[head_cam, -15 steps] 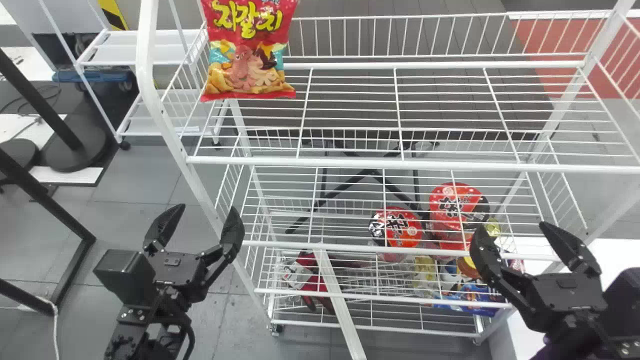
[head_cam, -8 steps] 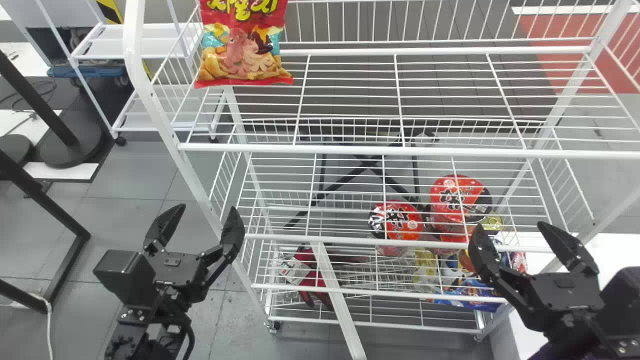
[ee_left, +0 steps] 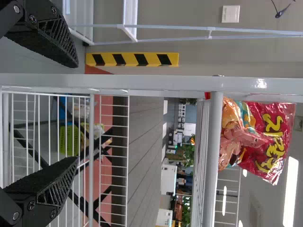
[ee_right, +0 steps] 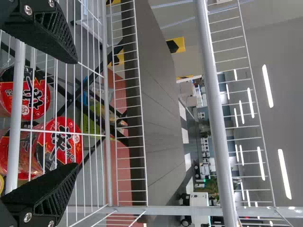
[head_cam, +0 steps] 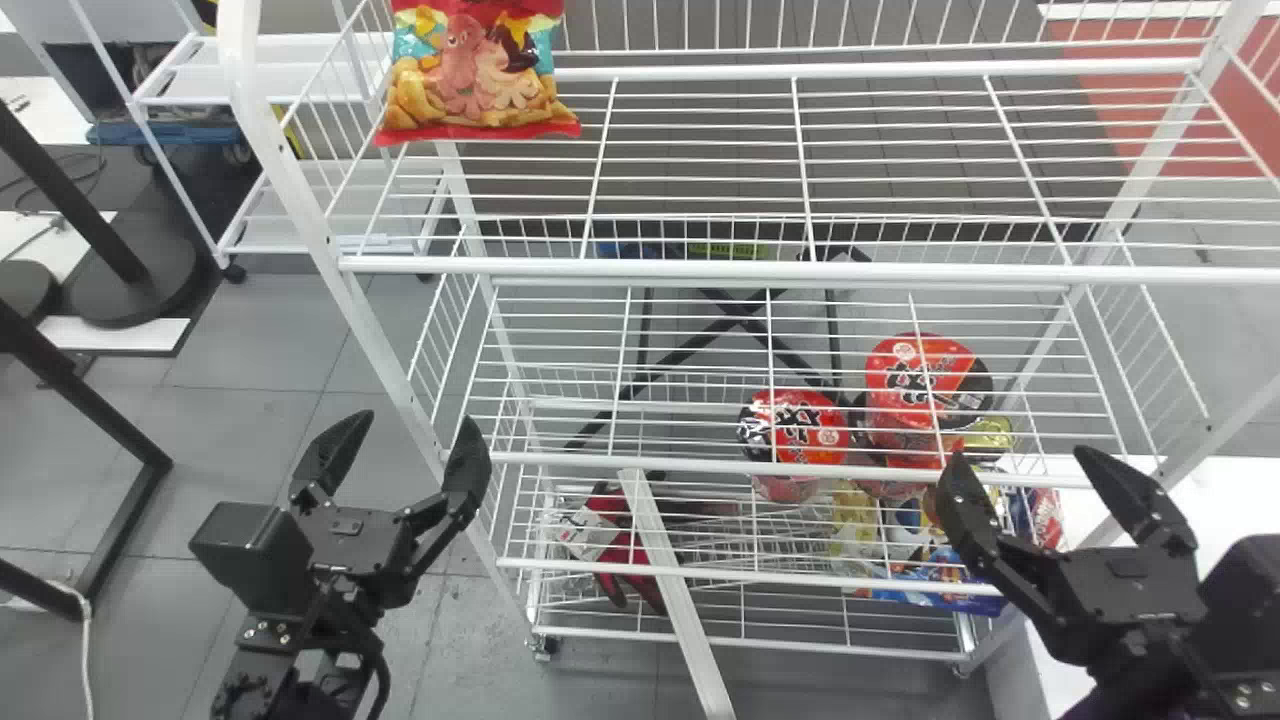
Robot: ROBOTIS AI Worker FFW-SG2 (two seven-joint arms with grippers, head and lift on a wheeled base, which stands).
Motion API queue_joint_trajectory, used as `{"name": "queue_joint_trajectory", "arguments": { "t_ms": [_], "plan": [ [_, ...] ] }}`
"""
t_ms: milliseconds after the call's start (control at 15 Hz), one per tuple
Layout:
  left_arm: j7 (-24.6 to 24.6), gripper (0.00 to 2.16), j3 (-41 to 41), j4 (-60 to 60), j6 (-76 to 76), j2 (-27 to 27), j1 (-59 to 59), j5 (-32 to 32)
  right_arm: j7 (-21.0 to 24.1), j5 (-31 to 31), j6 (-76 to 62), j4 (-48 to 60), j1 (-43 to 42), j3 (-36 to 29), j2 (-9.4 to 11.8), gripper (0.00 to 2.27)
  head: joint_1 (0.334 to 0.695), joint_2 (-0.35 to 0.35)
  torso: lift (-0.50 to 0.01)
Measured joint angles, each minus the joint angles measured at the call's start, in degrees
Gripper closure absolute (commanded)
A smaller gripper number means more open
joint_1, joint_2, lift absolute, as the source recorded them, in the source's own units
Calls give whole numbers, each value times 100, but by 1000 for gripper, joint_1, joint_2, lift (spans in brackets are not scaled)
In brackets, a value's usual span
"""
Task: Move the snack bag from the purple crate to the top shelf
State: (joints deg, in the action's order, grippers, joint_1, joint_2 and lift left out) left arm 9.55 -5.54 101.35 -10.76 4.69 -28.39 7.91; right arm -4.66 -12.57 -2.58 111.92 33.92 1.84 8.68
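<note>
My left gripper (head_cam: 400,455) stands open in front of the rack's left post, nothing between its fingers. At the rack's lower right front my right gripper (head_cam: 1022,462) is also open and holds nothing. A red snack bag (head_cam: 475,75) with an octopus picture rests at the left end of the top shelf (head_cam: 700,268). In the left wrist view the bag (ee_left: 265,137) lies beyond the open left gripper (ee_left: 71,113). The right wrist view has the open right gripper (ee_right: 73,113) before the rack's wires.
Red-lidded cups (head_cam: 795,430) and colourful packs (head_cam: 940,575) sit on lower levels, with red gloves (head_cam: 625,560) at lower left. A white bar (head_cam: 675,590) slants out from the rack front. A white surface (head_cam: 1030,650) adjoins the rack's right side.
In the head view the top shelf and the snack bag have shifted upward, and the rack looks slightly larger. Both grippers keep their places and stay open.
</note>
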Motion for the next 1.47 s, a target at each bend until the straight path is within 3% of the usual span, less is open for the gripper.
{"name": "queue_joint_trajectory", "arguments": {
  "t_ms": [1467],
  "plan": [
    [3,130,71,-147,-193,14,27,-13,25,44,-79,-45,17,-7,3,22,695,67,-315]
  ]
}}
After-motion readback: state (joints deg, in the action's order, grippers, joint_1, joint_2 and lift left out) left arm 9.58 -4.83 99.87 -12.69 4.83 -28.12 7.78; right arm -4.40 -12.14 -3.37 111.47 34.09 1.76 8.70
